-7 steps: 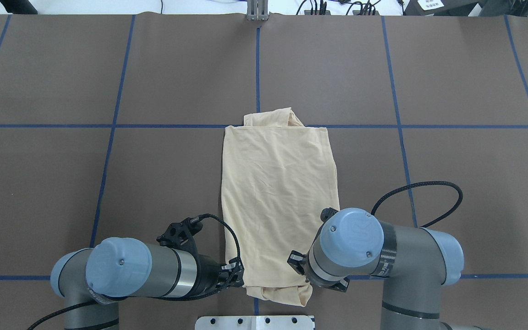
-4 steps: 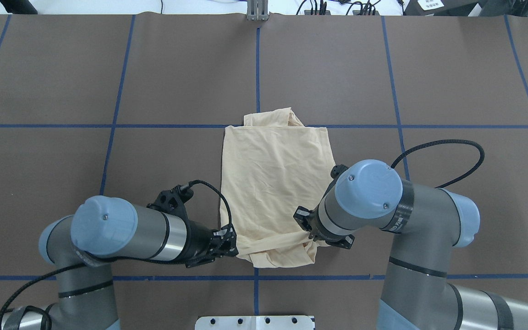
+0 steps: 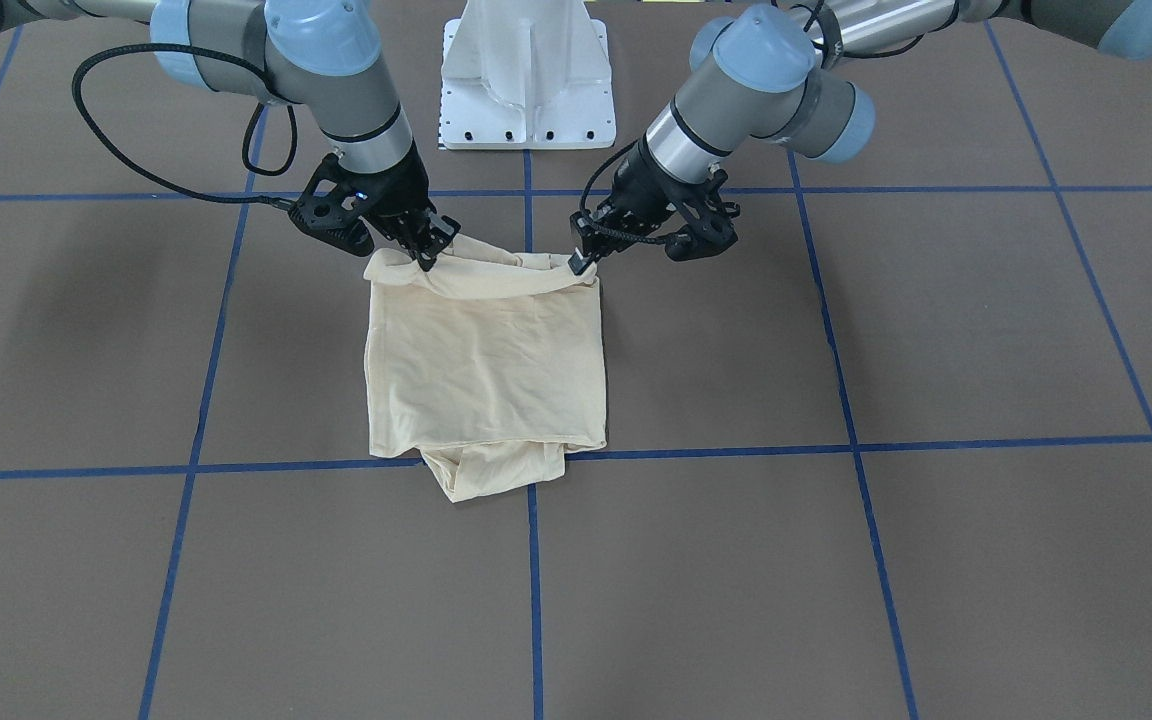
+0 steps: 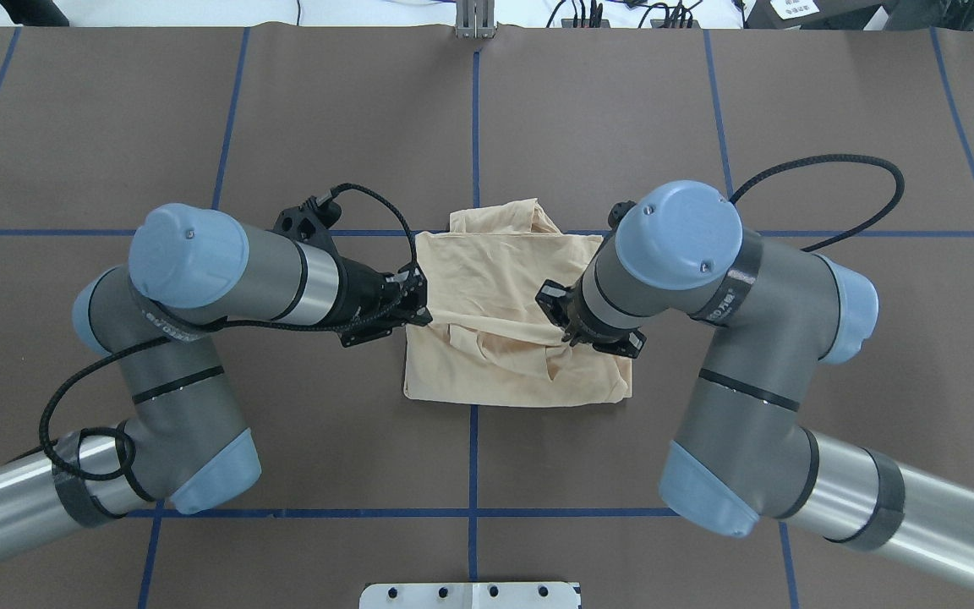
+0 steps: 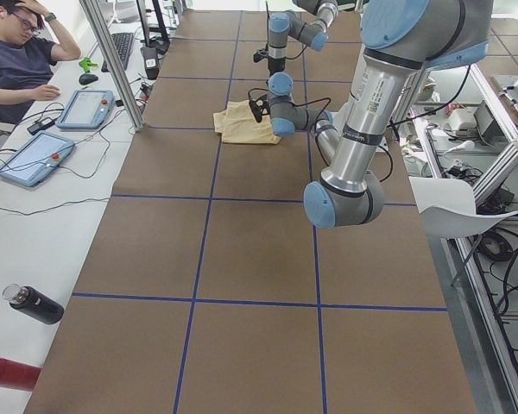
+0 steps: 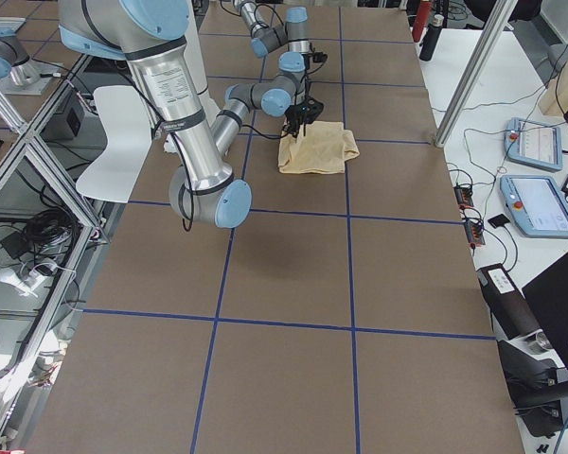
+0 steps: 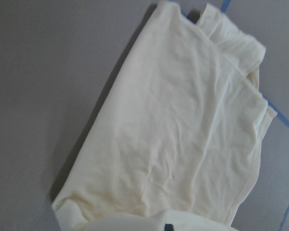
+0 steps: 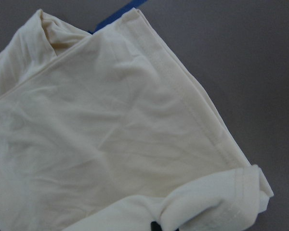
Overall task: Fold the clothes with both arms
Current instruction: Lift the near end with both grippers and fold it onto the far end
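– Shirt (image 4: pixel 487 279): where does it lie?

– Mid-bench (image 4: pixel 707 127), straight out from the robot and folded to a rough square. Its midline runs away from the robot, along the centre tape line (image 4: pixel 476 127). The end nearest the robot is a doubled fold resting on the bench. The far end lies flat, with a bunched bit poking out beyond it.

– And the arms?

– One on each side, roughly abreast. The left arm (image 4: pixel 267 279) reaches in at the shirt's left margin. The right arm (image 4: pixel 681 237) stands over the right margin, a touch further in over the cloth. Between them a lifted edge (image 3: pixel 496 275) is stretched across the width, raised above the layer beneath.

– The jaws?

– Both pairs look pinched together on that edge, one at each corner. The front view shows cloth drawn up into each set of tips. Each wrist camera shows a dark tip with cloth wrapped round it.

– What does the next move turn on?

– As I judge it, the uncovered far end lies ahead of both pairs of jaws, along the midline. So the edge should travel straight forward, then come down there. Neither arm is clearly nearer, and if one leads, the fold will likely skew.
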Controlling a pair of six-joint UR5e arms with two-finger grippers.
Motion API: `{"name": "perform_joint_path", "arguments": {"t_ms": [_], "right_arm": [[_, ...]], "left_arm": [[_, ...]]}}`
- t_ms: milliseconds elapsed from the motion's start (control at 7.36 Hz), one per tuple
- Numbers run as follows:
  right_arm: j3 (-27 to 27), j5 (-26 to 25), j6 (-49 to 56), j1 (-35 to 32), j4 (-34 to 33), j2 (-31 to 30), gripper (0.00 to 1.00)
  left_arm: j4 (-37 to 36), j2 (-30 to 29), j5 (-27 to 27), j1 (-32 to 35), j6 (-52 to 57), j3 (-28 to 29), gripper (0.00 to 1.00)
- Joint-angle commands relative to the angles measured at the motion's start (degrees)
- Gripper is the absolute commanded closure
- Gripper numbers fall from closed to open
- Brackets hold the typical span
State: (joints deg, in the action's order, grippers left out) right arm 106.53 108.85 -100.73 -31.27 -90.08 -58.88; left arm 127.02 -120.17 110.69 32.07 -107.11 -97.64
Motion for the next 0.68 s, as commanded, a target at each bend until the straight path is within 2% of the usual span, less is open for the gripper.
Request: {"name": "perform_joint_path", "arguments": {"t_ms": [0,136,272,408,544], "right_arm": [[-6.3,0.13,1.76,-4.05,0.0,4.37,1.0],[-12.6,0.04,2.47,-4.15,1.74,6.91,1.0],[-17.62,-0.04,2.13,-4.94,8.71,7.81,1.0],[-19.5,0.13,2.21,-5.73,11.05,7.91,1.0],[-19.78,0.22,2.21,-6.69,11.07,8.34,1.0]], "left_arm": [[0.25,-3.92,0.84,3.69,2.24,6.02,1.0],[2.25,-4.63,0.76,3.87,2.95,9.27,1.0],[7.14,-5.86,0.67,3.96,2.96,14.53,1.0],[10.24,-6.82,0.67,4.4,3.05,18.49,1.0],[10.7,-7.62,0.67,5.18,3.05,19.66,1.0]]}}
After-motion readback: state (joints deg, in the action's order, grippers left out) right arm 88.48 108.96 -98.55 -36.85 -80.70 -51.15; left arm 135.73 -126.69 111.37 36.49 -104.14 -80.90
